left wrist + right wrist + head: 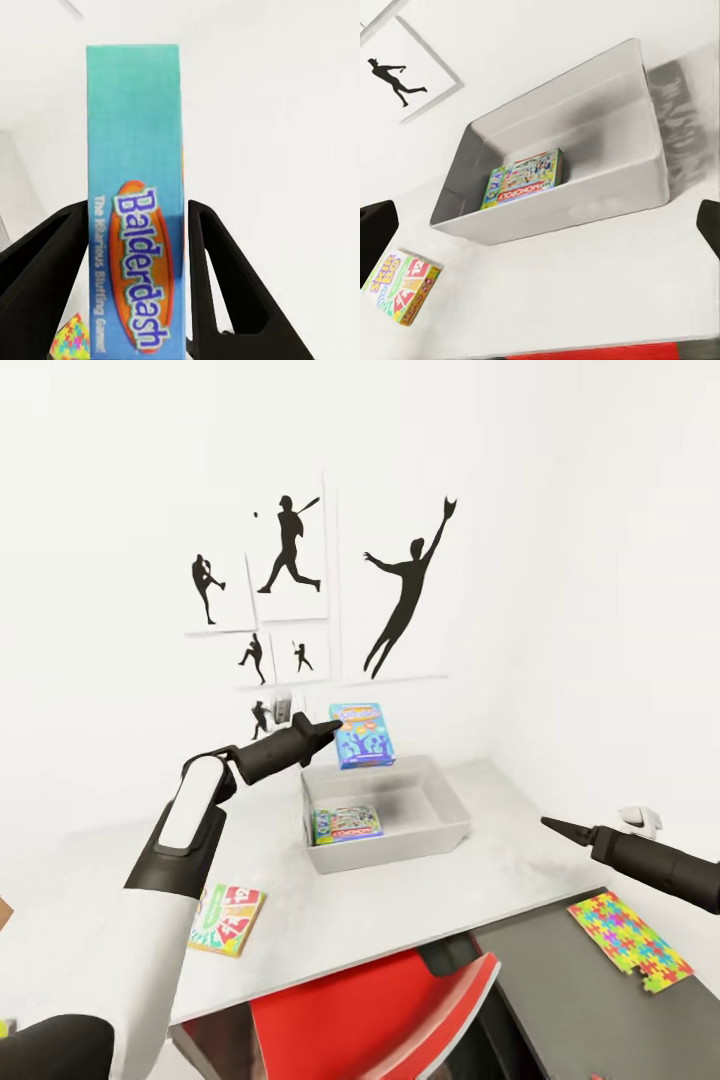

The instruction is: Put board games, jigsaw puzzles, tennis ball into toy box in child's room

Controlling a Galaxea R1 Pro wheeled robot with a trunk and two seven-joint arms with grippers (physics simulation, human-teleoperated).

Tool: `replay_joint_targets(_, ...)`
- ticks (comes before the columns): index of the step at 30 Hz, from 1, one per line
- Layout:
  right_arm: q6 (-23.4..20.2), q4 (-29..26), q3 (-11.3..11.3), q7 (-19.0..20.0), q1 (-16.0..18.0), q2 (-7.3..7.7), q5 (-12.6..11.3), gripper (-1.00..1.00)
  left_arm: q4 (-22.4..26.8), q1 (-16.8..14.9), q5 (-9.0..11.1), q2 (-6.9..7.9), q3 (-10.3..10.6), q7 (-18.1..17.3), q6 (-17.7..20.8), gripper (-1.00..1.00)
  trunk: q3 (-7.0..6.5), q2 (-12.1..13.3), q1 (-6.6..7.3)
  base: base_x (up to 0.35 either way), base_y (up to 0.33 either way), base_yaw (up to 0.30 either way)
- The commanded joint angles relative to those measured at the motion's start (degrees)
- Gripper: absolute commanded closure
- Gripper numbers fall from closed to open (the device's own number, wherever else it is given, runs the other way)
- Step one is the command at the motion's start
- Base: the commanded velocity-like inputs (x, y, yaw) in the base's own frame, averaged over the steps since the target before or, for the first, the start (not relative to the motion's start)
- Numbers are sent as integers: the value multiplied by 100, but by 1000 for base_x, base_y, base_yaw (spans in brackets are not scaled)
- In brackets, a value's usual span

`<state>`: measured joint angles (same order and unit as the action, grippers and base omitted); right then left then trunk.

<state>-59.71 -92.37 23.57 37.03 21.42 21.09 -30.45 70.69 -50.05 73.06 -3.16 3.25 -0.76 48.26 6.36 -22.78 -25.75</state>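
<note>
Held blue board game [362, 736] clamped in left gripper [333, 732] above toy box [440, 838]; right gripper [552, 825] fingers' gap unclear.

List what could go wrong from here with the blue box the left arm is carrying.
1. The left gripper pinches the blue Balderdash box only at one end, with most of it sticking out past the fingers, so it may pivot or slip.
2. It hangs above the back rim of the toy box; released here, it might catch the rim and tip out.
3. The Monopoly box already lies inside, so the blue box may land tilted across it.
</note>
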Motion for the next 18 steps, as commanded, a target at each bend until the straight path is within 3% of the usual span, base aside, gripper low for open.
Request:
replay_joint_targets(1, -29, -1, 7, 42, 7, 0, 31, -100, -111, -81, 31, 2, -6, -3, 21, 100, 13, -13, -3, 0, 0, -281)
replay_joint_targets(7, -29, -1, 9, 42, 7, 8, 31, -100, -507, -296, 14, 24, -8, 99, 24, 100, 13, -13, -3, 0, 0, -281)
replay_joint_targets(13, -29, -1, 16, 42, 10, 33, 31, -100, -1217, -639, 2, 26, 9, 369, 20, 100, 13, -13, -3, 0, 0, -281)
replay_joint_targets(18, -29, -1, 18, 42, 11, 40, 31, -100, -1706, -831, -125, 25, 16, 432, 18, 100, 13, -13, -3, 0, 0, -184)
